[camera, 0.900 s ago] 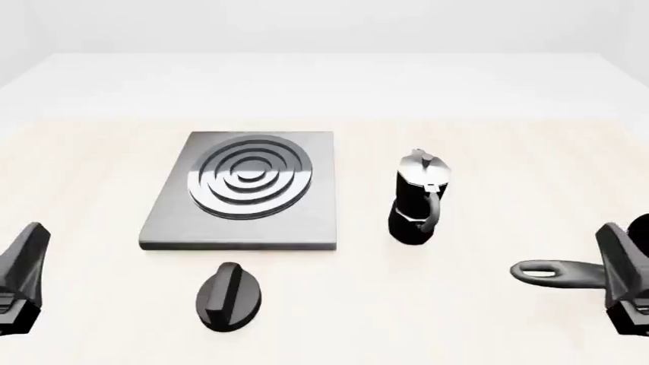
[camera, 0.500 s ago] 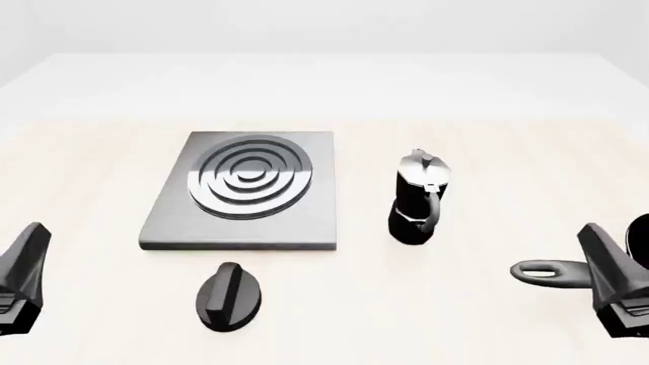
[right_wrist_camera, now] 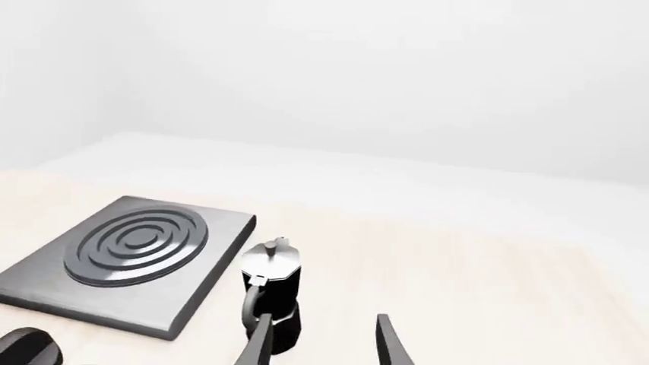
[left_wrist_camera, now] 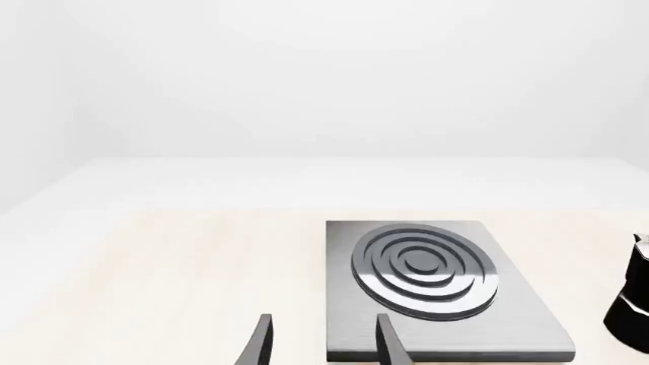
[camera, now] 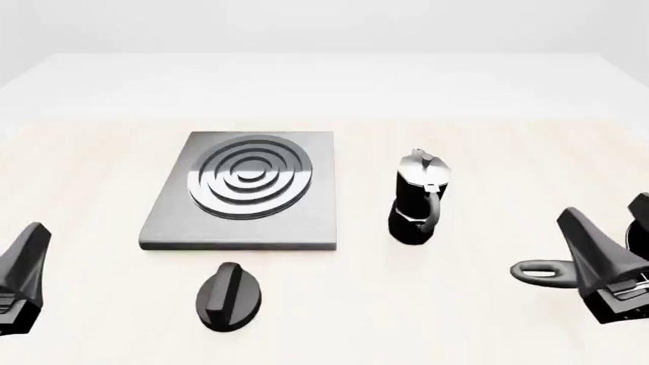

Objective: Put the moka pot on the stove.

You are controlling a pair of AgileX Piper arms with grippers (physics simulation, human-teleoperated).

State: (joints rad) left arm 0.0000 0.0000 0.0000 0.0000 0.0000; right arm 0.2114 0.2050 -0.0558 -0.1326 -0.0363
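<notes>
The moka pot (camera: 417, 199) is black with a silver lid and stands upright on the table, just right of the stove (camera: 243, 190). Its handle faces the near edge. The stove is a dark-grey slab with silver rings and has nothing on it. My right gripper (camera: 576, 226) hovers to the near right of the pot, apart from it. In the right wrist view its open fingers (right_wrist_camera: 258, 342) point toward the moka pot (right_wrist_camera: 272, 299), with the stove (right_wrist_camera: 132, 258) to the pot's left. My left gripper (camera: 33, 237) stays at the near left, open and empty, facing the stove (left_wrist_camera: 436, 289).
A black oval knob (camera: 230, 296) lies near the table's front edge, in front of the stove. A black pan's long handle (camera: 542, 272) lies at the right, partly behind my right gripper, with the pan's body at the frame edge.
My right gripper has moved left and a little forward, toward the moka pot. The left gripper, pot and stove have not moved.
</notes>
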